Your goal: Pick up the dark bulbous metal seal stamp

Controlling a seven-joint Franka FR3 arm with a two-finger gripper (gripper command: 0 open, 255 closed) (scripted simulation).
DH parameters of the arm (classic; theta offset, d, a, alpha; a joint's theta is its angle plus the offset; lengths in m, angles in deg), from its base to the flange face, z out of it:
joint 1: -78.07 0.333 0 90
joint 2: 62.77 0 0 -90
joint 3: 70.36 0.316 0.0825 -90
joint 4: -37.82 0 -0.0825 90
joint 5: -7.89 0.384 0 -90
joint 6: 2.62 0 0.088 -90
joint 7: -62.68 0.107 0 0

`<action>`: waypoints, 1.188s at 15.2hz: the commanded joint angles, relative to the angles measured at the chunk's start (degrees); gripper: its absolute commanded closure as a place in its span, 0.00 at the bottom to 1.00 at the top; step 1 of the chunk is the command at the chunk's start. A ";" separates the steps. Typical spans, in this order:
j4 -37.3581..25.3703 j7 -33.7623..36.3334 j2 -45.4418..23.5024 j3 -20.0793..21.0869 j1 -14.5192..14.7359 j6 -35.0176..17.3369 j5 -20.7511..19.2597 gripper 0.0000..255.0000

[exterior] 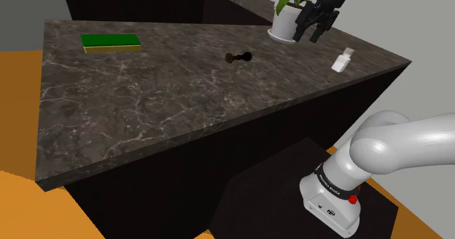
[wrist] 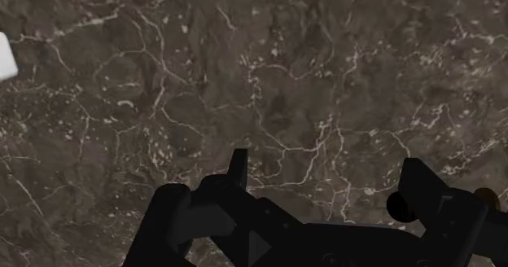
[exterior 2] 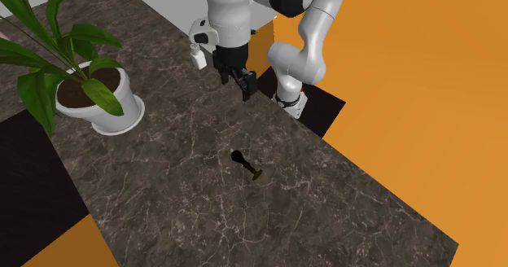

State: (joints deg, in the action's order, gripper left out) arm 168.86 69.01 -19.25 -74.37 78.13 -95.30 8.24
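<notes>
One seal stamp (exterior: 239, 57) central on counter (exterior: 146, 106); tool (exterior: 308, 35) spread, well apart.

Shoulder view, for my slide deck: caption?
Open end effector hovers near potted plant; seal stamp lies untouched on marbled counter.

Smooth veined marble counter (exterior: 146, 106); glossy white arm (exterior: 408, 139); matt black claw (exterior: 310, 35)

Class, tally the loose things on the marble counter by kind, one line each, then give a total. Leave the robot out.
dark stamp: 1
potted plant: 1
flat green and yellow block: 1
small white bottle: 1
Total: 4
</notes>
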 commanded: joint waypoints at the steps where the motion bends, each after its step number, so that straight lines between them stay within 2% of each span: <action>1: 0.00 0.00 0.00 0.00 0.00 0.00 0.00 0.00; 8: -2.83 29.37 -9.90 14.54 -5.16 -6.37 1.65 0.00; 14: -11.97 55.06 -24.32 24.90 -10.40 -8.44 -2.16 0.00; 15: -13.09 57.48 -25.87 25.66 -10.80 -8.39 -2.81 0.00; 18: -10.82 57.78 -25.92 25.71 -10.65 -10.68 -2.83 0.00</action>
State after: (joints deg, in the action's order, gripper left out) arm 157.74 125.96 -44.67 -49.00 67.50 -105.25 5.54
